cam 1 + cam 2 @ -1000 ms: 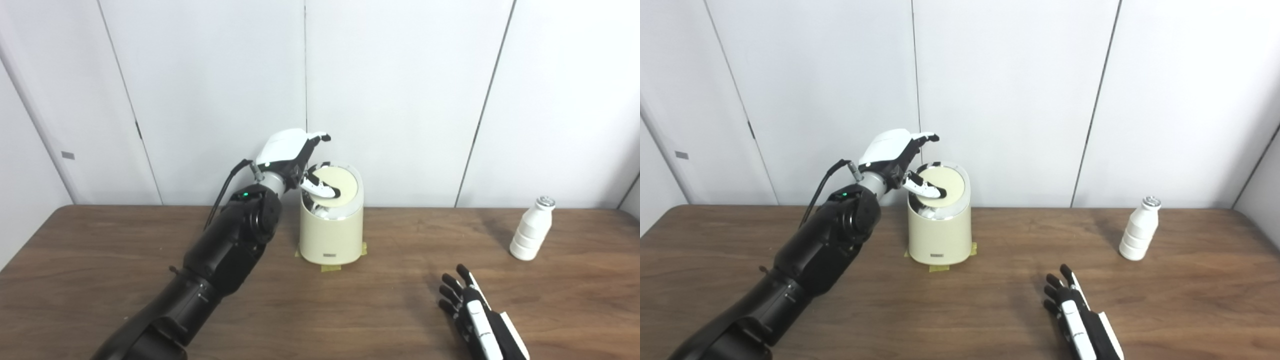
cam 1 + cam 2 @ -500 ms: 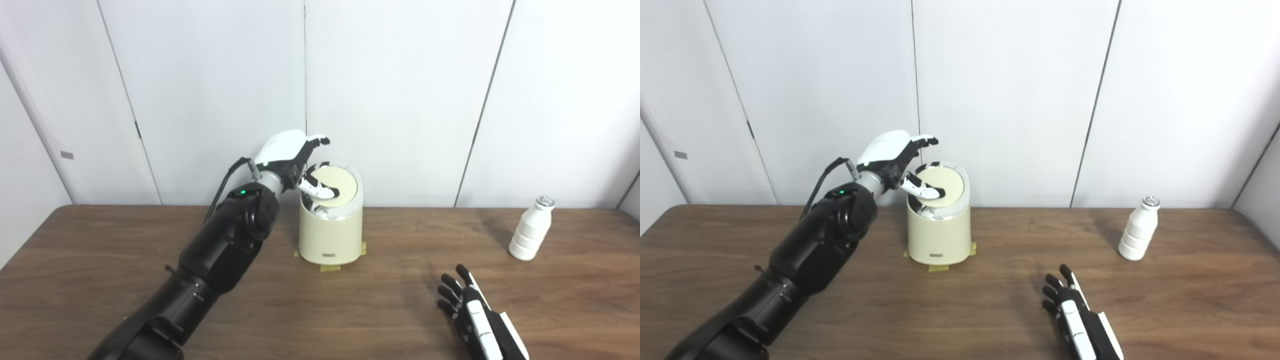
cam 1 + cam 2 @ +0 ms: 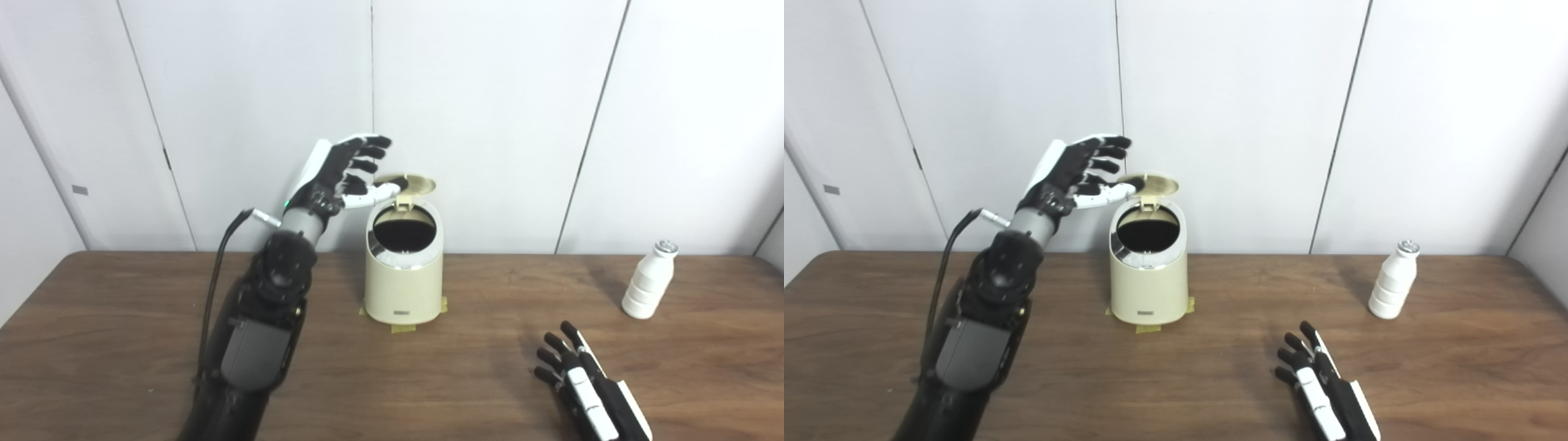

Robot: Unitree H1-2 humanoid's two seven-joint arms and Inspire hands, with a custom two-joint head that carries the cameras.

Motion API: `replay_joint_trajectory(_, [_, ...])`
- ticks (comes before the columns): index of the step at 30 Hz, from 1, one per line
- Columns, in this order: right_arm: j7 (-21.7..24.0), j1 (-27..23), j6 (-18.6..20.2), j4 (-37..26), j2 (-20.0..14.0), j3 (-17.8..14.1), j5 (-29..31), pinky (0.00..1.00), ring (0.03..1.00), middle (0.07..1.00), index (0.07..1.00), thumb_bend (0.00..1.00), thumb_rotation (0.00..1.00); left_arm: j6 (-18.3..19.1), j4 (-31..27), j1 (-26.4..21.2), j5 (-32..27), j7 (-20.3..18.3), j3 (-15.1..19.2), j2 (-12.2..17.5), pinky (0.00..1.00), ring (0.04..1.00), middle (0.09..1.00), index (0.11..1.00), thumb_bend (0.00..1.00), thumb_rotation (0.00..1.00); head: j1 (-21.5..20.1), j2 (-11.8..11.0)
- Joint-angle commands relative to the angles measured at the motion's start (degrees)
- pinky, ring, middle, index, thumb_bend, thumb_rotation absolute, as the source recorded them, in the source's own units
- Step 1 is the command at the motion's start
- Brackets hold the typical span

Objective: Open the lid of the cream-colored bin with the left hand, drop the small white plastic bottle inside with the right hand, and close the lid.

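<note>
My left hand [image 3: 340, 174] raised beside bin [image 3: 404, 282], fingers [image 3: 367, 150] spread, thumb tip against edge of lid [image 3: 411, 182]. Lid tipped up at back, bin mouth dark and open. Bin upright mid-surface on yellow tape [image 3: 404, 328]. My right hand [image 3: 585, 392] just above surface [image 3: 122, 343] near front edge, fingers spread, holding nothing. Bottle [image 3: 648, 280] upright far right, well apart from bin and both hands.

A dark wood-grain counter [image 3: 122, 318] carries a cream-colored bin [image 3: 403, 288] near its back edge, standing on yellow tape patches [image 3: 404, 328]. A small white plastic bottle [image 3: 649, 280] stands upright far right. The right robot hand [image 3: 582, 386] hovers above the counter, fingers spread, near the front edge.
</note>
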Motion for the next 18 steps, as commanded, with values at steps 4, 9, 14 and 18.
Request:
replay_joint_trajectory(4, [-1.1,-2.8,-2.4,-1.8,-2.1,-1.2,-2.7,0.76,0.842,0.883,0.911,0.48,0.58,-3.5,-6.2,3.7,-4.5,4.8,3.6,-2.9,0.65,0.744,0.775,0.808,0.52,0.26,-0.6,0.0])
replay_joint_trajectory(9, [-1.5,-3.8,-3.6,-1.1,-3.4,-3.4,-2.0,0.70,0.813,0.862,0.885,0.58,0.34,-4.9,-10.4,10.1,-7.3,6.7,5.2,-4.6,0.67,0.747,0.795,0.831,0.47,0.27,-0.9,0.3])
replay_joint_trajectory(14, [-2.2,-4.4,-8.7,2.1,-5.9,-5.4,-3.9,0.67,0.788,0.849,0.875,0.62,0.28,-8.1,-13.6,19.2,-7.1,7.1,3.7,-3.8,0.64,0.742,0.800,0.831,0.49,0.26,-2.2,0.5])
replay_joint_trajectory(18, [-5.2,-5.4,-11.4,4.1,-6.3,-7.1,-6.6,0.63,0.755,0.817,0.857,0.72,0.27,-10.1,-14.8,24.9,-7.8,8.4,4.1,-4.1,0.64,0.738,0.800,0.838,0.48,0.26,-3.5,0.6])
